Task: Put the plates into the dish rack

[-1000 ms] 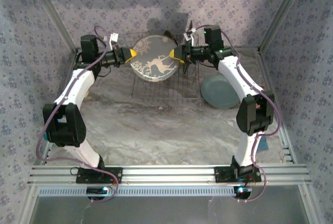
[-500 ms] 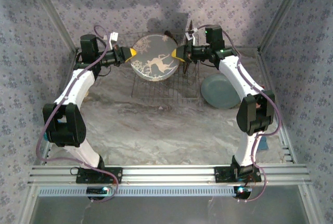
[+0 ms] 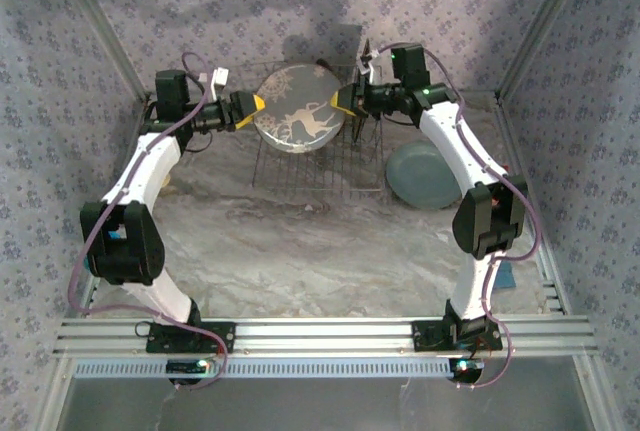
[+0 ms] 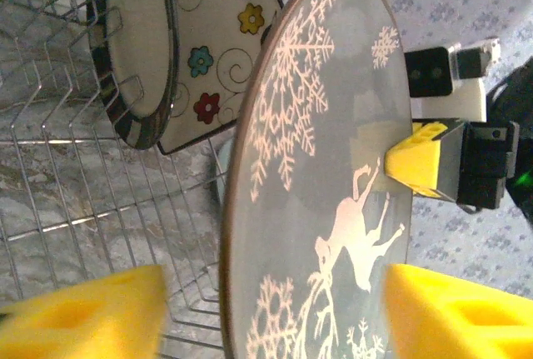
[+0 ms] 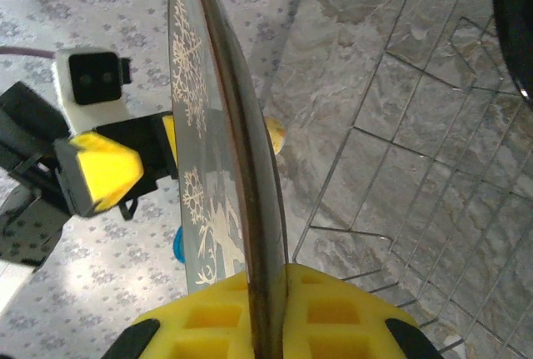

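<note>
The right end effector [image 3: 345,101] is clamped on the rim of the round greyish plate with the white deer design [image 3: 300,111]; in its wrist view the yellow pads meet on either side of the plate's edge. The left end effector [image 3: 255,104] stands wide, its fingers straddling the opposite rim with room to spare, steadying the plate more than gripping it.

Over the last second both have crept very slightly to the right over the rectangular silver wire dish rack [image 3: 320,176]. The deer plate has gone with them, still raised on edge above the tines with its patterned face tilted toward the rack's front. It is a small shift, and the plate is not yet seated.

At the rack's right end, the round dark-brown-rimmed plate with a cream centre [image 4: 137,51] and the square cream flower-patterned plate [image 4: 212,51] stand upright between tines. This drift probably lines the deer plate up with the next free slot beside them.

The plain round pale grey-blue plate [image 3: 425,176] has not moved and lies flat on the marbled desk [image 3: 300,251], just beside the rack's right side. That would leave one plate after this one.
</note>
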Robot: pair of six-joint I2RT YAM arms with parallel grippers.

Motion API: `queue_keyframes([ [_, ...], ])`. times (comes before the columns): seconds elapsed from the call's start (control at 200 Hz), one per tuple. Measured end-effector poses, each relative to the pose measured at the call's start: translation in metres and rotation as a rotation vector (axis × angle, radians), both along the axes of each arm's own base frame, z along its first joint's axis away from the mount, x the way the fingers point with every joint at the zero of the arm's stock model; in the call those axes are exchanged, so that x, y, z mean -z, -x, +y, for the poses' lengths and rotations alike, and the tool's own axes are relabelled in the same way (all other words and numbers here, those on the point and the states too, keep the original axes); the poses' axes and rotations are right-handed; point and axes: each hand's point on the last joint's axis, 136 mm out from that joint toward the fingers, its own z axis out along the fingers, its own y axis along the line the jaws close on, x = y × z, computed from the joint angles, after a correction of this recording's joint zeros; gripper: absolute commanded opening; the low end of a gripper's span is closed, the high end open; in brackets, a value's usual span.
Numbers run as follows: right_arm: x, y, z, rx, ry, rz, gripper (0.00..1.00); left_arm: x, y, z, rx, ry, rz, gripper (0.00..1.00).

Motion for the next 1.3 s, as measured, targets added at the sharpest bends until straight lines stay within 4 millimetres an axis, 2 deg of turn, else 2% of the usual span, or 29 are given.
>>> queue_keyframes([
  [0.02, -0.001, -0.001, 0.000, 0.007, 0.006, 0.000, 0.00, 0.000, 0.001, 0.001, -0.006, -0.001, 0.009, 0.98],
  [0.035, -0.002, -0.001, 0.000, 0.013, 0.011, 0.001, 0.00, 0.000, 0.002, 0.001, -0.004, -0.012, -0.003, 0.99],
  [0.225, -0.022, -0.011, 0.001, 0.082, 0.088, -0.032, 0.00, -0.002, 0.008, 0.009, -0.042, -0.068, -0.010, 0.99],
  [0.345, -0.032, -0.010, 0.001, 0.122, 0.142, -0.051, 0.00, -0.004, 0.006, 0.023, -0.098, -0.111, -0.009, 0.99],
  [0.46, -0.031, -0.008, -0.001, 0.165, 0.204, -0.059, 0.00, -0.010, 0.002, 0.040, -0.159, -0.160, -0.017, 0.99],
  [0.59, -0.023, -0.007, -0.003, 0.228, 0.294, -0.056, 0.00, -0.019, 0.008, 0.057, -0.220, -0.226, -0.033, 0.99],
  [0.735, -0.015, -0.008, -0.004, 0.317, 0.433, -0.085, 0.00, -0.031, 0.018, 0.066, -0.259, -0.282, -0.059, 0.99],
  [0.94, -0.024, -0.005, 0.009, 0.420, 0.629, -0.226, 0.00, -0.041, 0.031, 0.074, -0.311, -0.323, -0.077, 0.99],
  [1.129, -0.032, 0.000, 0.026, 0.498, 0.784, -0.382, 0.00, -0.024, 0.040, 0.093, -0.425, -0.402, -0.044, 0.99],
  [1.224, -0.027, -0.003, 0.033, 0.532, 0.850, -0.431, 0.00, -0.005, 0.045, 0.106, -0.518, -0.487, -0.013, 0.99],
  [1.299, -0.020, -0.007, 0.036, 0.554, 0.903, -0.461, 0.00, 0.012, 0.051, 0.109, -0.563, -0.534, 0.014, 0.99],
])
